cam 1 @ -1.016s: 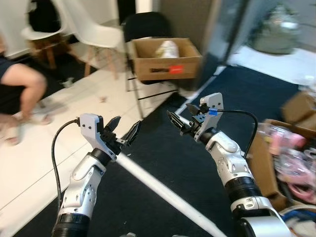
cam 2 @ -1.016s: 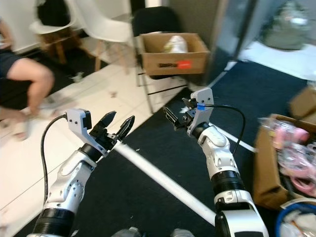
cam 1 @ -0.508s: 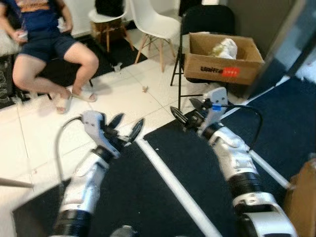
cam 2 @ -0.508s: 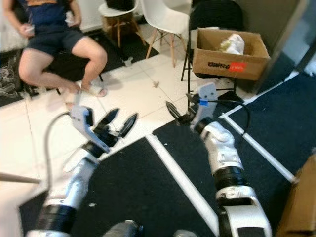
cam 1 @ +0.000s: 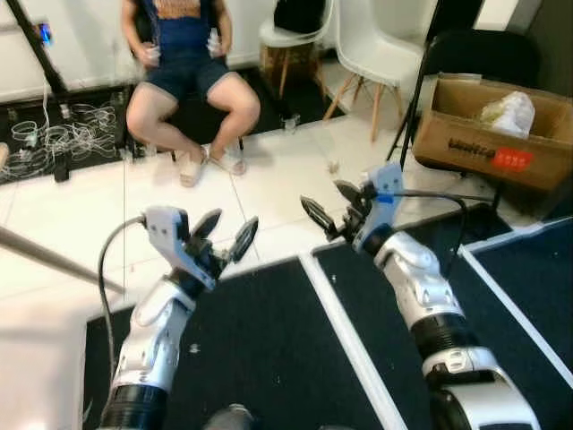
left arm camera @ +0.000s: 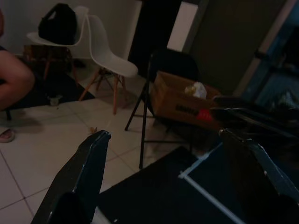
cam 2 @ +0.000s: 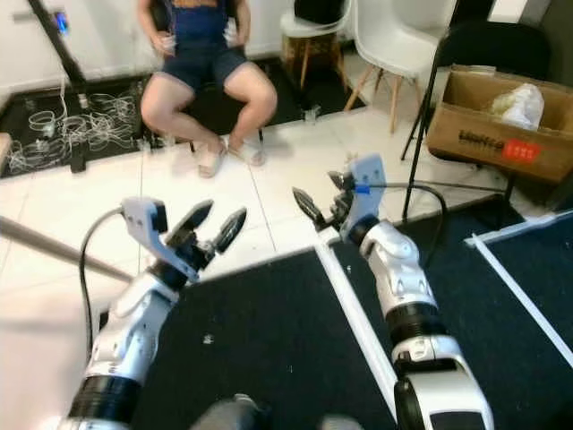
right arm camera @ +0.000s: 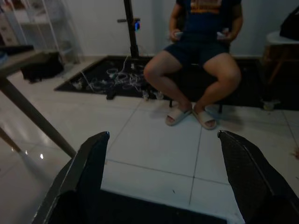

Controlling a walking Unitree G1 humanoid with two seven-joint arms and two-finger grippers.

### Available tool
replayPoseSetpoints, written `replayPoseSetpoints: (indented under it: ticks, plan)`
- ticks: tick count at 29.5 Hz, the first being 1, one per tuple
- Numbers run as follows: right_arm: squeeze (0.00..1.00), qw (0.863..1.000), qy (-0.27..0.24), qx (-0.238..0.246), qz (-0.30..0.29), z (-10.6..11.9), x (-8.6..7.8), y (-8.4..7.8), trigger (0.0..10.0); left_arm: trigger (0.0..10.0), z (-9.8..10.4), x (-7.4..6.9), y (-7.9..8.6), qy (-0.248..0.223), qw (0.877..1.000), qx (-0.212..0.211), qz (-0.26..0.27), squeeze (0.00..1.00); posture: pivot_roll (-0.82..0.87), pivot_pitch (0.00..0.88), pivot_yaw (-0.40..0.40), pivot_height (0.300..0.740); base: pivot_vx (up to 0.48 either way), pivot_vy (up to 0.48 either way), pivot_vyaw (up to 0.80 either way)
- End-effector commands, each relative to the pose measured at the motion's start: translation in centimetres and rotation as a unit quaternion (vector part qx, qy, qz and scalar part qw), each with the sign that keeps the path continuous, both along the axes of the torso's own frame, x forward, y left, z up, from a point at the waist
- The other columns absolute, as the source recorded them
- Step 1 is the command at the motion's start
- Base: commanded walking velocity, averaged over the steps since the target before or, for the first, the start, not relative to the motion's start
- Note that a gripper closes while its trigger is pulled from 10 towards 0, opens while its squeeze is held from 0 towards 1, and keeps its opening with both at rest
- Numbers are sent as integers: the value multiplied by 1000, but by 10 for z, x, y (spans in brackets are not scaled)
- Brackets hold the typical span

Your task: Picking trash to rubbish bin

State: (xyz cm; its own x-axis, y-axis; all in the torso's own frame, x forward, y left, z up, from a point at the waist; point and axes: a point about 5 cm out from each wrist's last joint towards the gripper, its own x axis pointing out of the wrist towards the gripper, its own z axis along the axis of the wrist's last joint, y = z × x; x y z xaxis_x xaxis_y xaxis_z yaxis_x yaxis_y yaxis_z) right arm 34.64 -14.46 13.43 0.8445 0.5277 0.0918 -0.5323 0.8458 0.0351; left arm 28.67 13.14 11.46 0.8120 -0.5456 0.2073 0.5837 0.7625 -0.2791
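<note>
Search step: both pincers empty, no trash in hand yet.

Left pincer (cam 1: 226,235) and right pincer (cam 1: 331,208) held forward over the white tiled floor (cam 1: 81,215), fingers spread, gripping nothing; small scraps of litter (cam 1: 333,167) on the tiles at 12 o'clock, near the white chair (cam 1: 380,45); cardboard box (cam 1: 501,125) with a crumpled bag (cam 1: 510,112) at 2 o'clock, likely the bin; seated person (cam 1: 192,81) at 11 o'clock. Next, by my reading: keep turning left, pincers still held up.

Head stereo pair looks forward-down over floor. Left wrist cam faces cardboard box (left arm camera: 182,100); right wrist cam faces seated person (right arm camera: 203,42). Both also in head views.
</note>
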Motion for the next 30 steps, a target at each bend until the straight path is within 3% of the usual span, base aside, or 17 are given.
replayPoseSetpoints:
  ticks: [1, 30]
  plan:
    - [0, 1000, 2, 3, 6, -1, 0, 4, 10000, 10000, -5, -1, 6, 13, 1000, 0, 6, 0, 24, 0, -22, 740, 0, 0, 794]
    - [0, 1000, -19, 6, 12, 8, -2, 3, 10000, 10000, 1, 1, 9, -4, 1000, 1, 5, 0, 21, 0, -21, 740, 0, 0, 794]
